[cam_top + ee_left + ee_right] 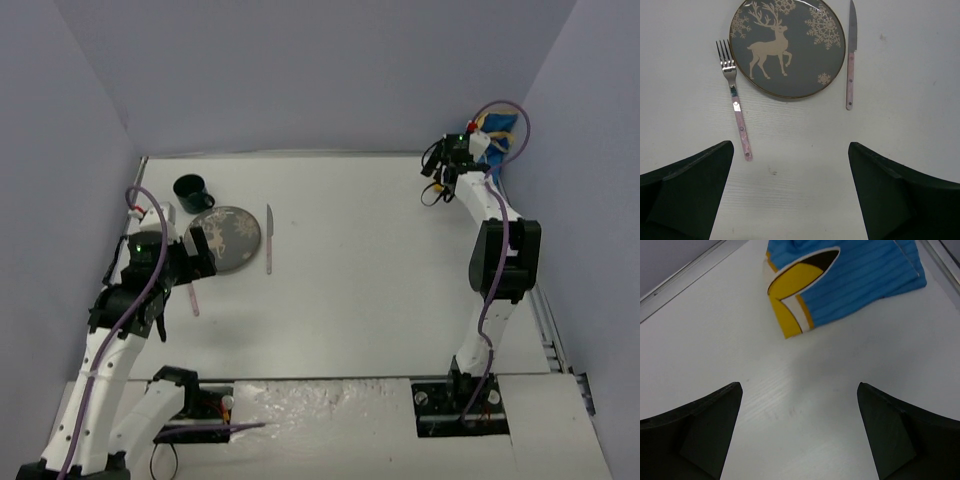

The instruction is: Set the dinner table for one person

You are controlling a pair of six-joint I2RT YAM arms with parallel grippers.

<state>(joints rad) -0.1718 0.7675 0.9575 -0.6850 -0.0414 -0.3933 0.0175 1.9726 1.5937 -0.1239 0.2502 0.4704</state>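
Note:
The white dinner table [380, 280] carries a grey plate with a reindeer print [228, 238] at the left; the plate also shows in the left wrist view [787, 47]. A pink-handled fork [735, 102] lies left of the plate and a pink-handled knife [851, 60] lies right of it; both show in the top view, the fork [192, 298] and the knife [269, 238]. My left gripper [790, 145] is open and empty above the table, just near of the plate. My right gripper [799, 385] is open and empty at the far right, near a blue cartoon-printed cloth [850, 280].
A dark mug [192, 192] stands behind the plate at the far left. The blue cloth [500, 135] lies crumpled in the far right corner against the wall. Grey walls close the table on three sides. The table's metal edge [685, 275] runs near the cloth.

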